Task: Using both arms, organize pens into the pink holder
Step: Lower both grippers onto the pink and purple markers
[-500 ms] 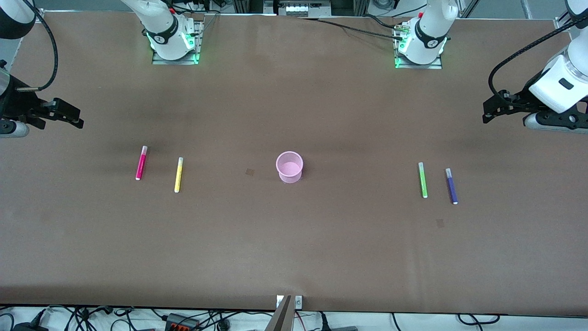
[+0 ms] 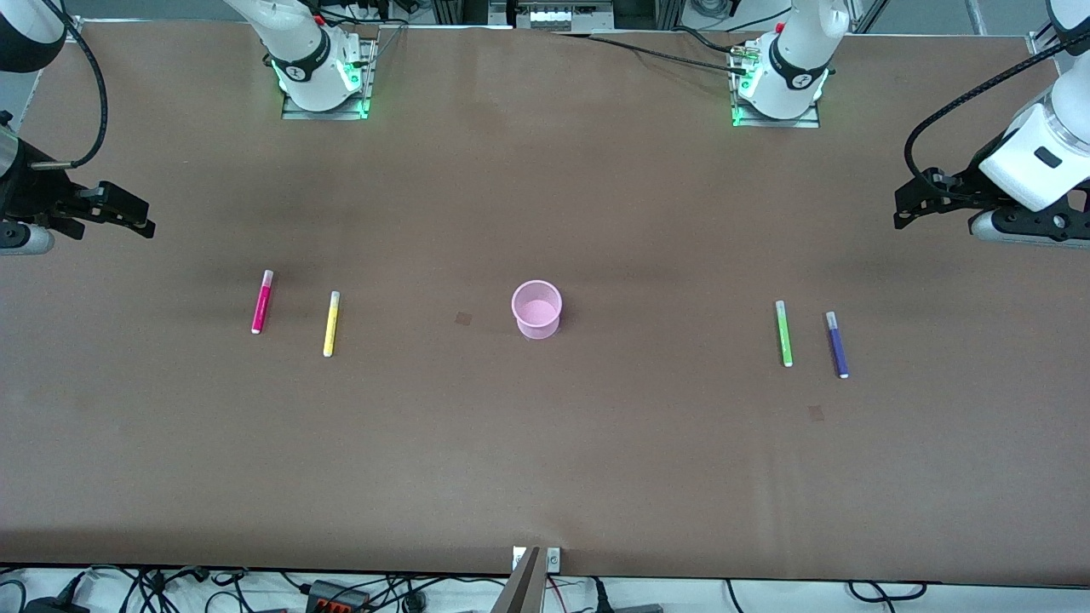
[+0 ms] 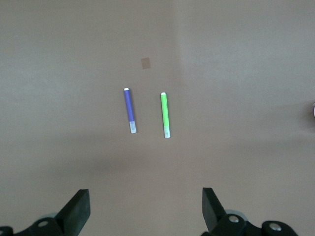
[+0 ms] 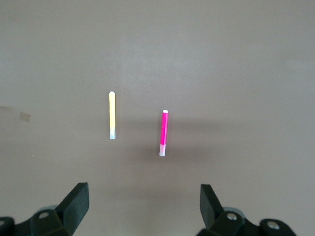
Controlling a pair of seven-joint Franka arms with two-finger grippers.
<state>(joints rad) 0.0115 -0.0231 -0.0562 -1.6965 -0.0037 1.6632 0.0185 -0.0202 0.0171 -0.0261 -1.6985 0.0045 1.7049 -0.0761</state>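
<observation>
The pink holder (image 2: 536,309) stands upright mid-table with nothing in it. A magenta pen (image 2: 262,301) and a yellow pen (image 2: 331,323) lie flat side by side toward the right arm's end; they show too as the yellow pen (image 4: 112,122) and magenta pen (image 4: 163,132). A green pen (image 2: 783,333) and a purple pen (image 2: 837,344) lie toward the left arm's end, seen again as the green pen (image 3: 165,115) and purple pen (image 3: 129,110). My right gripper (image 2: 140,223) (image 4: 144,204) hangs open over bare table at its end. My left gripper (image 2: 903,213) (image 3: 145,206) hangs open likewise, holding nothing.
The brown table carries two small dark marks, one (image 2: 462,318) beside the holder and one (image 2: 815,413) nearer the front camera than the purple pen. The arm bases (image 2: 324,77) (image 2: 777,85) stand along the back edge. Cables (image 2: 341,592) run below the front edge.
The left arm, the pens, the holder and the right arm have stayed put.
</observation>
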